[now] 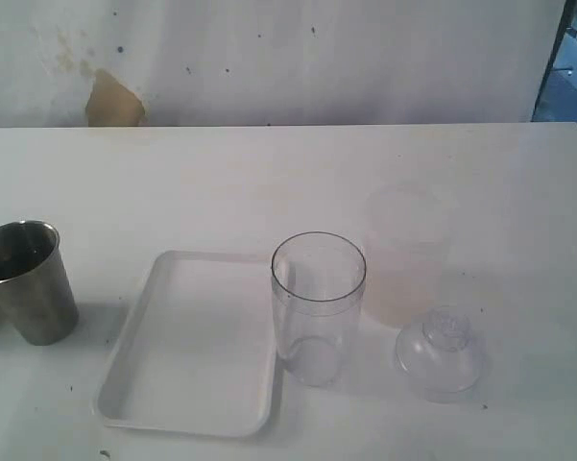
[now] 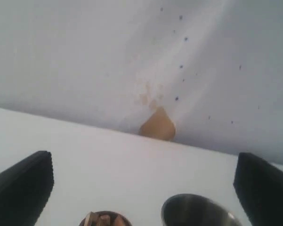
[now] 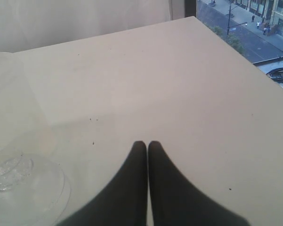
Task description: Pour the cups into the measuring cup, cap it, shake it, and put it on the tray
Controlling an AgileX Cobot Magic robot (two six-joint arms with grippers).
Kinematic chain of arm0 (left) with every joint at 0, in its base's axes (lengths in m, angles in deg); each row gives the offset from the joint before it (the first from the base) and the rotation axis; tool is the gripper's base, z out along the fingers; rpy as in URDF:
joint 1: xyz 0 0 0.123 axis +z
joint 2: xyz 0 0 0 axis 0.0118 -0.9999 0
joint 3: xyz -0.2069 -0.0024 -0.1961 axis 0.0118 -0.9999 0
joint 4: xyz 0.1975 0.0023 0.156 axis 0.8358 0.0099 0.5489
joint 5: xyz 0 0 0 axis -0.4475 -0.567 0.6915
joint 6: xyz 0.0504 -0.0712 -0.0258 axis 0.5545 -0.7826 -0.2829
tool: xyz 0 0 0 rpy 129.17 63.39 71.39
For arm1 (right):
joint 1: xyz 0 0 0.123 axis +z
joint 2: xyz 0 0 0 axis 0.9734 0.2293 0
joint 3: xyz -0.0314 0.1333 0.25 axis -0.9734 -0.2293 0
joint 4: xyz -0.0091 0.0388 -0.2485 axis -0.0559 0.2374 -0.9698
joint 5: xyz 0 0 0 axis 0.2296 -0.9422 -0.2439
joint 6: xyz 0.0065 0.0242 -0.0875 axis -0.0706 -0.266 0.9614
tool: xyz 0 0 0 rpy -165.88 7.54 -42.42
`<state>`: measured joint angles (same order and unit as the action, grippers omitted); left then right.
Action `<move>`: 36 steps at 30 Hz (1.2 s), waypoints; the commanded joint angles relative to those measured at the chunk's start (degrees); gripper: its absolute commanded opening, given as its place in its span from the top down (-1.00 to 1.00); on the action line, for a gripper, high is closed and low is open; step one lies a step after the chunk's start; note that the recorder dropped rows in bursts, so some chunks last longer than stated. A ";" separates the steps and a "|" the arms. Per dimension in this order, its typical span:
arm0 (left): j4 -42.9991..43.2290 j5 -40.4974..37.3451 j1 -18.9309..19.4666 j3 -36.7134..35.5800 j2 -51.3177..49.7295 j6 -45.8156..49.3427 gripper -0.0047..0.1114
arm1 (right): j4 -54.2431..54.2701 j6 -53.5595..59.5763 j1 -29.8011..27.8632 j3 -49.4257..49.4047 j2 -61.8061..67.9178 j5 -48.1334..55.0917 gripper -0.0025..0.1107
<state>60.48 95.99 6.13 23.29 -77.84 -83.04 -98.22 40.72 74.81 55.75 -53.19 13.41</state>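
Note:
The steel tumbler (image 1: 29, 280) stands upright at the table's left edge in the exterior view. The clear measuring cup (image 1: 317, 307) stands upright and uncapped just right of the white tray (image 1: 187, 408). Neither gripper shows in that view. In the left wrist view my left gripper (image 2: 143, 186) is open wide. Its dark fingers (image 2: 21, 188) stand far apart, and between them show the tumbler's rim (image 2: 198, 212) and the brown cup's rim (image 2: 104, 219), neither touched. My right gripper (image 3: 147, 145) is shut on nothing, above bare table.
A frosted container (image 1: 408, 254) stands behind and right of the measuring cup. The clear dome lid (image 1: 440, 351) with a knob rests on the table in front of it, also seen beside my right gripper as the lid (image 3: 23, 188). A wall runs along the table's far edge.

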 commanded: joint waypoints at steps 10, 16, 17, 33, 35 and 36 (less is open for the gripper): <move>-8.56 14.28 -0.17 -0.34 -23.46 12.57 -0.89 | 0.01 -0.17 0.20 -0.15 -0.31 -0.73 0.96; -7.45 17.55 -0.17 -0.34 -33.64 14.72 -0.89 | 0.01 -0.17 0.20 -0.15 -0.31 -0.73 0.96; -7.58 18.05 -0.17 -0.34 -34.84 15.68 -0.89 | 0.01 -0.17 0.20 -0.15 -0.31 -0.73 0.96; -9.16 27.53 -0.17 1.88 -54.00 16.15 -0.89 | 0.01 -0.17 0.20 -0.15 -0.31 -0.73 0.96; -8.63 27.66 -0.17 2.83 -55.98 16.15 -0.89 | 0.01 -0.17 0.20 -0.15 -0.31 -0.73 0.96; -8.13 27.99 -0.17 3.18 -57.02 16.15 -0.89 | 0.01 -0.17 0.20 -0.15 -0.31 -0.73 0.96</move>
<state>52.05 122.37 6.13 25.28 -132.52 -66.93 -98.22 40.72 74.81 55.75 -53.19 13.41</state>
